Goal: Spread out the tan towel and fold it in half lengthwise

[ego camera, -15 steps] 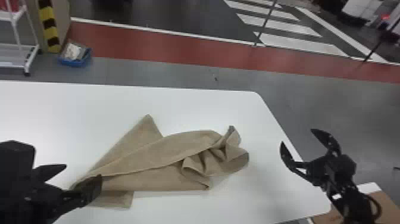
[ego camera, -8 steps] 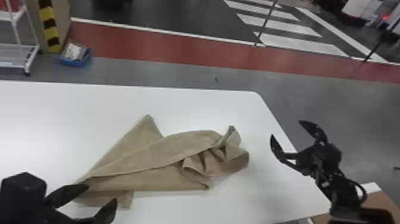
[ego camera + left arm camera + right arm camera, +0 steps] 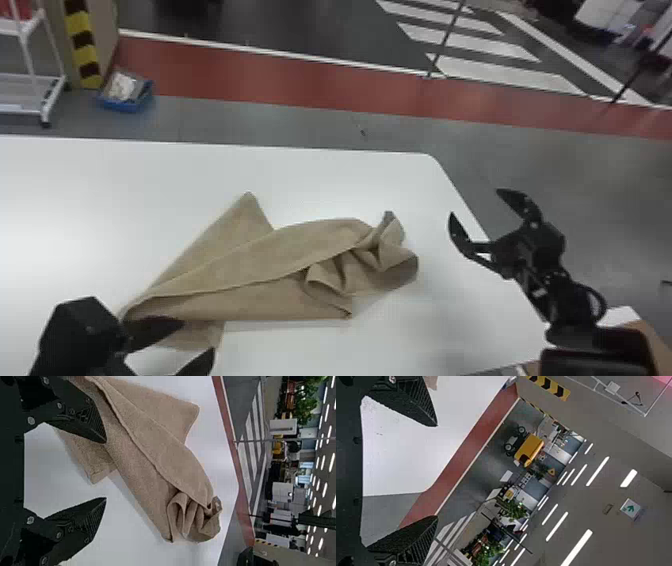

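Note:
The tan towel [image 3: 260, 260] lies crumpled on the white table [image 3: 100, 200], with a pointed corner toward the far side and bunched folds at its right end. My left gripper [image 3: 197, 342] is open at the towel's near left end, one finger over the cloth. In the left wrist view, the towel [image 3: 158, 455] stretches away from the open left gripper [image 3: 106, 470], with nothing held between its fingers. My right gripper [image 3: 475, 205] stands open by the table's right edge, apart from the towel. The right wrist view has the right gripper [image 3: 437, 471] with its fingers wide apart.
A cardboard box [image 3: 635, 330] is beside the table at the near right. Beyond the far edge, a blue bin [image 3: 125, 95] and a white rack [image 3: 30, 95] stand on the floor.
My left gripper has moved nearer the robot and to the right, still at the towel's near left end. The right gripper has shifted left and slightly farther from the robot. The towel looks the same.

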